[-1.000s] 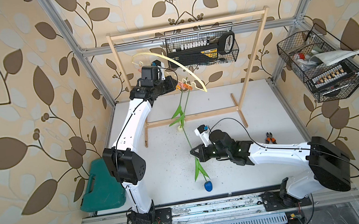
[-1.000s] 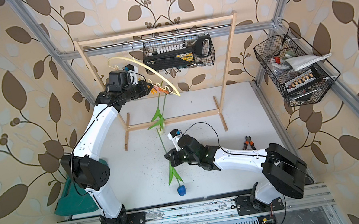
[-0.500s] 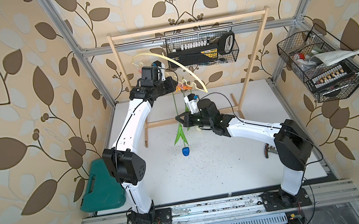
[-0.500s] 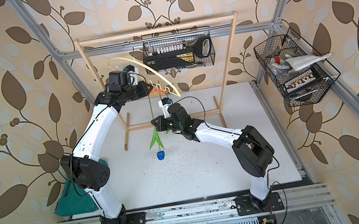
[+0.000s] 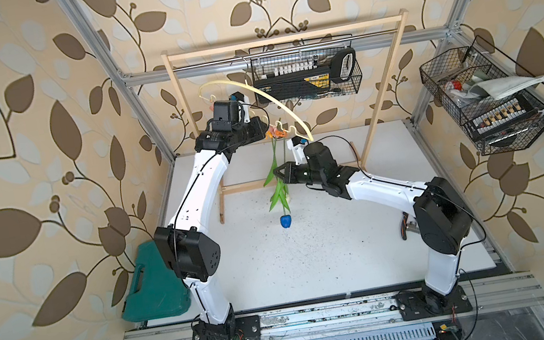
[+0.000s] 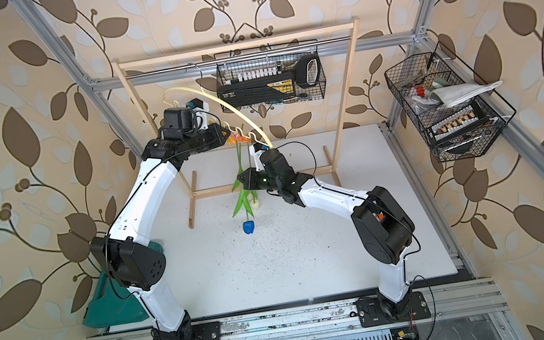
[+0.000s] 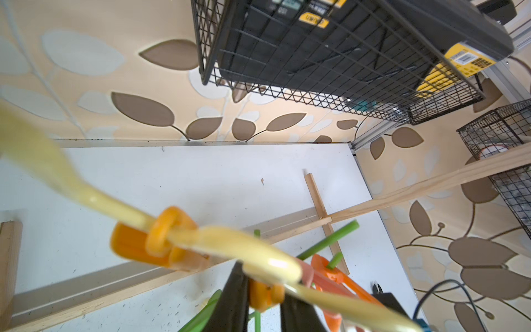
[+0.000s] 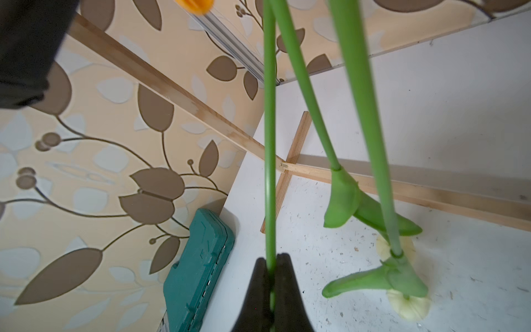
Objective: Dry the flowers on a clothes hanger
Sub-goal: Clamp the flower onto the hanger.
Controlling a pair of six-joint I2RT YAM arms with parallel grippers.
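Your clothes hanger (image 7: 270, 267) is glossy pale-yellow plastic, and its orange clothespin (image 7: 263, 293) is smooth plastic too. Below the hanger, the flowers (image 8: 270, 143) have smooth, faintly shiny plastic stems. Behind the hanger you see a matt bare-wood rack (image 7: 416, 192) and a black metal-wire basket (image 7: 301, 95).

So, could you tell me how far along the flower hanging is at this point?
Done: two cream tulips hang head-down from pins on the clothes hanger. In hand: the right gripper pinches the blue tulip by its stem, up beside them, while the left gripper grips an orange clothespin on the hanger. Left: seat that stem in the pin, then release both.
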